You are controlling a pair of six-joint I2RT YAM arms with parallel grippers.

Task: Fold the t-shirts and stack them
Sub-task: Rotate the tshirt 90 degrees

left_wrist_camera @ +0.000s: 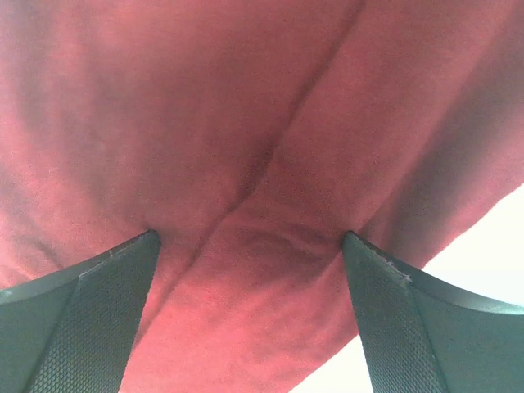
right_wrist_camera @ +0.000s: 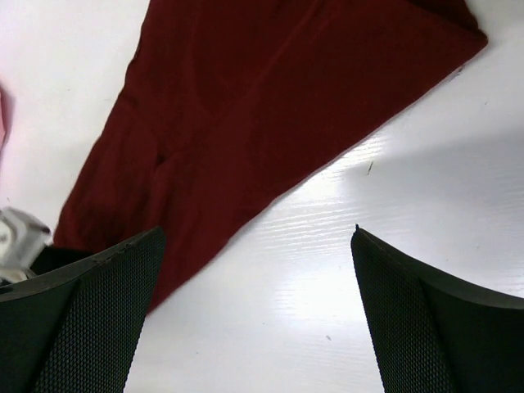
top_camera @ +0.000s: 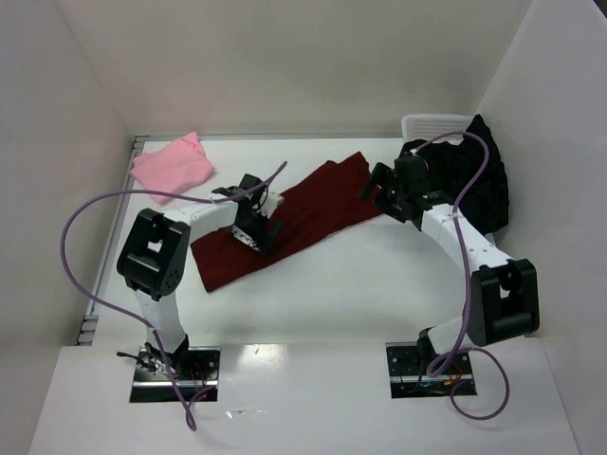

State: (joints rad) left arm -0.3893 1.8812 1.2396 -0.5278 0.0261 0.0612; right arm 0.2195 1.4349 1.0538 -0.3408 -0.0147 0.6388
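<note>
A dark maroon t-shirt (top_camera: 294,218) lies as a long folded strip slanting across the middle of the table. My left gripper (top_camera: 258,226) stands open with its tips pressed onto that cloth (left_wrist_camera: 246,164), nothing pinched between them. Over the strip's far right end hovers my right gripper (top_camera: 387,194), open above bare table beside the maroon edge (right_wrist_camera: 246,106). A pink t-shirt (top_camera: 173,167) rests folded at the back left. The black t-shirt (top_camera: 484,180) is heaped at the back right, behind the right arm.
A white mesh basket (top_camera: 432,126) stands at the back right, partly under the black heap. White walls close in the table (top_camera: 379,275) on the left, back and right. Purple cables loop from both arms.
</note>
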